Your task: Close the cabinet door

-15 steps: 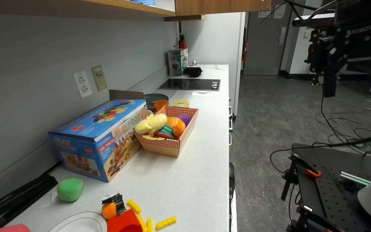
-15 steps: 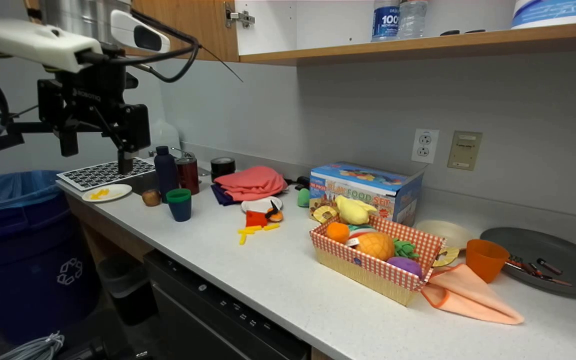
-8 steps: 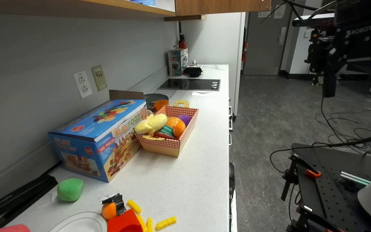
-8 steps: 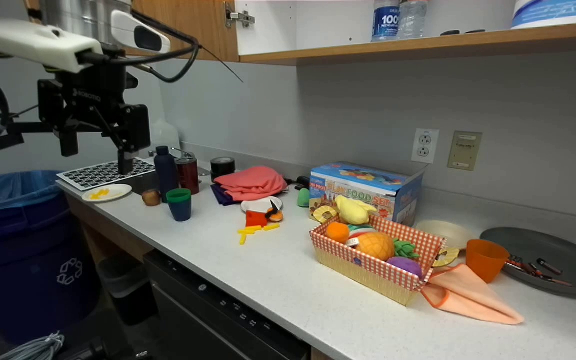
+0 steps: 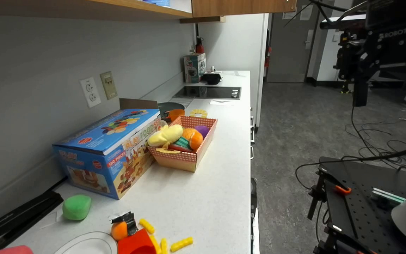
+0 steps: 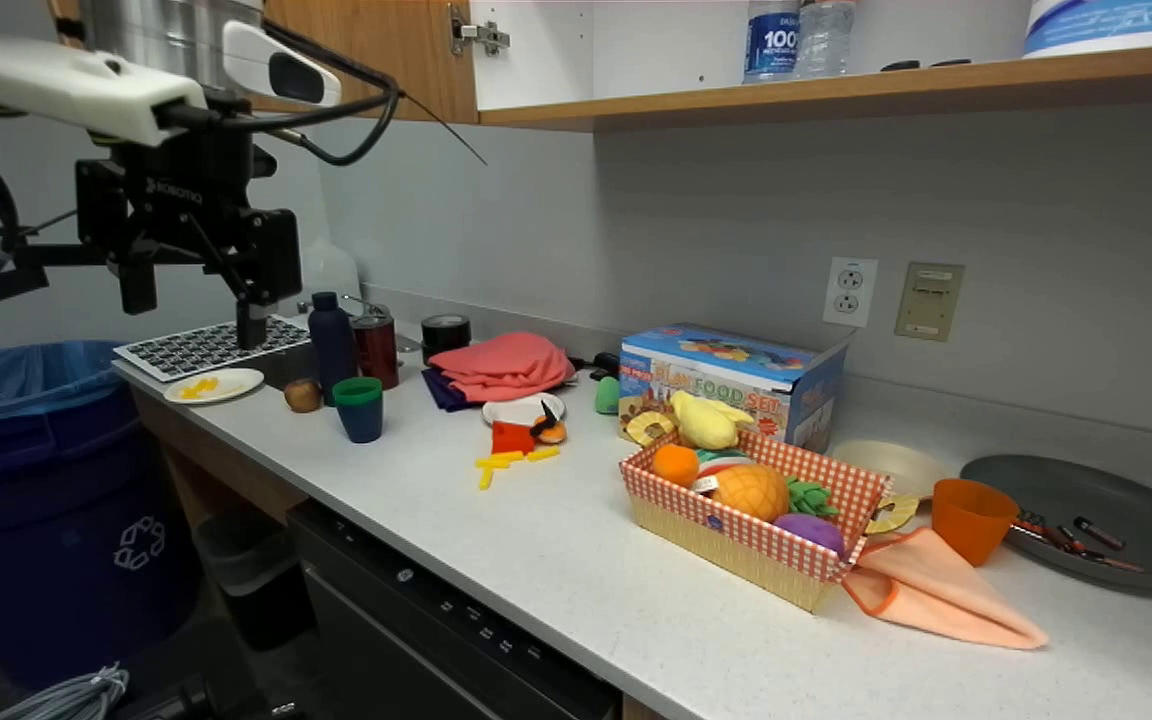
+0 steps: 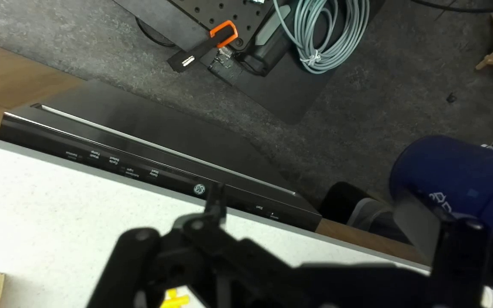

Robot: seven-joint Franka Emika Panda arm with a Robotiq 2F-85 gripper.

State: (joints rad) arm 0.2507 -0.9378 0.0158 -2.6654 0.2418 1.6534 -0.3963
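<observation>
A wooden cabinet door [image 6: 416, 45] stands swung open at the left end of the upper cabinet in an exterior view, its metal hinge [image 6: 476, 37] exposed. A wooden door [image 5: 243, 7] also stands out from the cabinet's far end in an exterior view. I cannot tell which door is meant. The tops of both are cut off. My gripper [image 6: 194, 308] is open and empty, below and in front of the left-end door, touching nothing. In an exterior view one gripper finger [image 5: 360, 93] shows at the right. In the wrist view the open gripper [image 7: 317, 214] is above the counter edge.
The cabinet shelf [image 6: 836, 88] holds bottles and a white tub. On the counter [image 6: 536, 540] are a basket [image 6: 726, 560] of play food, a blue box [image 5: 83, 169], a dark bottle [image 6: 332, 340], cups and plates. A blue bin [image 6: 46, 520] stands on the floor.
</observation>
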